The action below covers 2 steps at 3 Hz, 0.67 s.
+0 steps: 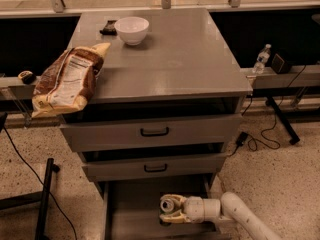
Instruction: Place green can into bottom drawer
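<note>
The bottom drawer (135, 211) of the grey cabinet is pulled out, a shallow tray with a flat grey floor. My gripper (166, 209) reaches in from the right, low over the drawer floor, with its pale fingers (170, 217) closed around the green can (167, 204). Only the can's silver top with the pull-tab shows, facing up; its green body is hidden between the fingers. The can is upright inside the drawer's outline, near the middle right.
Two upper drawers with black handles (154, 132) sit above. On the cabinet top are a white bowl (131, 29), a chip bag (67, 79) overhanging the left edge and a small dark item (108, 27). A water bottle (261, 58) stands at right; cables lie on the floor.
</note>
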Each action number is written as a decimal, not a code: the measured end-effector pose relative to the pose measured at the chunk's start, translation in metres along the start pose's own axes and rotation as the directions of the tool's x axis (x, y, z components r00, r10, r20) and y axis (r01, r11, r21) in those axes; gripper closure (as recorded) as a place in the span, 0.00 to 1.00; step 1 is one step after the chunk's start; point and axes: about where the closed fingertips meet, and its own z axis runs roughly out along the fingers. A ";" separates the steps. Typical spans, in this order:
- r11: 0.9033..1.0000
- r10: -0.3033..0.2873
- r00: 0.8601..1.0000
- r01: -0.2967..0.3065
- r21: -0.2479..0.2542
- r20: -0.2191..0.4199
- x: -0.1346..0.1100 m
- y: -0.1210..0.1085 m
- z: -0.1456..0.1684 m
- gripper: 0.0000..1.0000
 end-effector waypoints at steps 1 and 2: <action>0.998 -0.068 0.998 0.068 -0.017 -0.010 0.005 0.000 0.023 1.00; 0.988 -0.133 0.990 0.129 -0.085 -0.040 0.017 -0.007 0.061 1.00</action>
